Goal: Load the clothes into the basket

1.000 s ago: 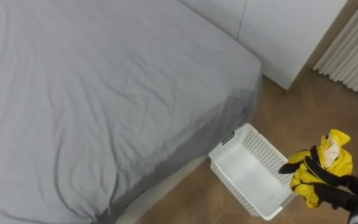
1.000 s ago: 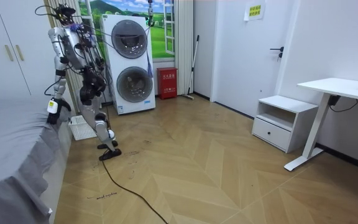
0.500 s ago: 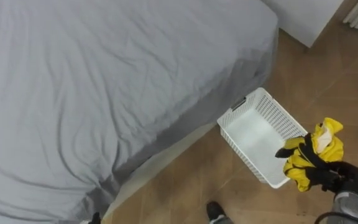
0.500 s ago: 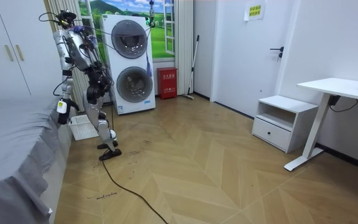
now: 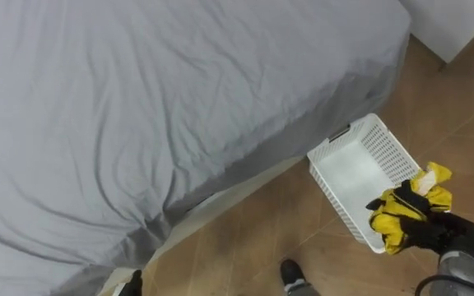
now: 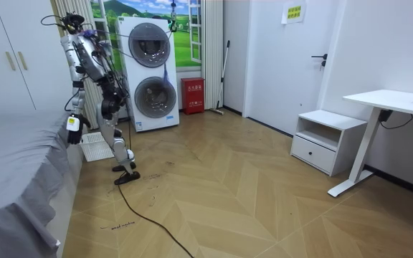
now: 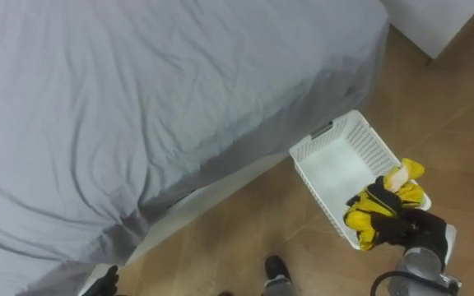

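A yellow and black garment is bunched in my right hand, whose dark fingers are curled round it. It hangs over the near right corner of the white slatted basket, which stands on the wooden floor against the foot of the bed and has nothing inside. The right eye view has the same garment, hand and basket. In the room view I stand between the bed and the stacked washing machines, holding the garment above the basket. My left hand is a dark shape at the bottom edge.
The bed with its creased grey sheet takes up the left and middle. A white wardrobe stands beyond the bed's corner. Bare wooden floor lies between me and the basket. A desk and a low cabinet stand far across the room.
The camera has shifted, so the bed and basket sit further right and higher in the picture. My right hand has brought the garment lower and nearer, over the basket's corner.
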Robot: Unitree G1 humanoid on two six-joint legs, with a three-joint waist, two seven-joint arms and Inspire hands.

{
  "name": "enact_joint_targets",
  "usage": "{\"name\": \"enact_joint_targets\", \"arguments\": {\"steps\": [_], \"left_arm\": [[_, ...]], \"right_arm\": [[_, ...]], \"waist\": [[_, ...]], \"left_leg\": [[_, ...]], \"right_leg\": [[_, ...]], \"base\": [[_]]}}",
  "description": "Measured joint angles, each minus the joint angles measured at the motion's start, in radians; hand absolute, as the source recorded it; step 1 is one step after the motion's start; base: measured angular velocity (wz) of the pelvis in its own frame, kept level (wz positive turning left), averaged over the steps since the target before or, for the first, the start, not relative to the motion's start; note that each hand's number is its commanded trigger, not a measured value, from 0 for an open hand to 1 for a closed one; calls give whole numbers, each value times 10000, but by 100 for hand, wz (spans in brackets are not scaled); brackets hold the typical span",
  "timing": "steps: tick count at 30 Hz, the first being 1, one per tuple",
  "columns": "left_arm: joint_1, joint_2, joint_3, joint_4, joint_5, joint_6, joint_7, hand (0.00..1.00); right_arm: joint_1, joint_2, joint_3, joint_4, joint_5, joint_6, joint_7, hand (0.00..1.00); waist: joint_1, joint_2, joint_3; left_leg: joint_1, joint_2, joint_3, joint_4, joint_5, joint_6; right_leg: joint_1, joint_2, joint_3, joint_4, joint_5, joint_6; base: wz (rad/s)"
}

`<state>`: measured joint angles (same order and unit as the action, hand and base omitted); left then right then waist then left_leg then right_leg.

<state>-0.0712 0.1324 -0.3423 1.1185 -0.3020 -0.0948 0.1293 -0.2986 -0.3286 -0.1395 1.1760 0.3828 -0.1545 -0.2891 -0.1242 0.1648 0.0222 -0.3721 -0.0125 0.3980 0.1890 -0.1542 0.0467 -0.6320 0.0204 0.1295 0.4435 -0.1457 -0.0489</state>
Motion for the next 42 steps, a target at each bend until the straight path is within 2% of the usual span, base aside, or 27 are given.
{"name": "enact_joint_targets", "arguments": {"steps": [9,14,22,31,34,37,40,42], "left_arm": [[10,17,-8,20,-1,7,-15,0],[10,52,-82,62,3,7,-16,0],[11,104,-72,67,2,3,-42,0],[26,348,-78,62,-1,3,-52,0],[127,371,-152,56,8,-35,-44,0],[424,364,-102,21,24,-205,-48,0],[883,403,109,-284,253,-267,-17,0],[1323,407,295,-418,415,-367,-6,0]], "right_arm": [[-377,-320,-112,-19,414,-57,-651,0],[-441,-340,-109,-116,468,-103,-790,0],[-405,-432,-87,-128,440,-212,-790,0],[-267,-441,27,-128,462,-221,-788,0],[-14,-440,35,-130,486,-224,-777,0],[756,-422,367,-114,425,-311,-574,0],[1626,-185,400,-149,459,-311,-225,0],[2333,199,503,-72,510,-320,-72,0]], "waist": [[-17,-51,35],[1,-149,104],[8,-151,104],[25,-140,92],[74,-126,81],[188,-134,66],[208,-256,22],[132,-400,-40]], "left_leg": [[-208,-30,-281,-22,10,16],[-239,-26,-264,-22,10,17],[-259,-21,-246,-6,10,17],[-173,-21,-267,17,10,17],[30,-17,-271,17,10,16],[598,-6,-298,-10,9,16],[1136,19,-450,-45,8,14],[1621,58,-828,-75,7,12]], "right_leg": [[24,-185,-502,-122,-89,22],[30,-200,-523,-96,-99,23],[26,-203,-509,-110,-103,24],[116,-196,-502,-119,-102,23],[349,-190,-531,-167,-102,24],[1096,-180,-665,-466,-114,11],[1769,-219,-805,-680,-219,9],[2518,-222,-1094,-1052,-212,-7]], "base": [[15],[2],[0],[0],[0],[9],[20],[22]]}}
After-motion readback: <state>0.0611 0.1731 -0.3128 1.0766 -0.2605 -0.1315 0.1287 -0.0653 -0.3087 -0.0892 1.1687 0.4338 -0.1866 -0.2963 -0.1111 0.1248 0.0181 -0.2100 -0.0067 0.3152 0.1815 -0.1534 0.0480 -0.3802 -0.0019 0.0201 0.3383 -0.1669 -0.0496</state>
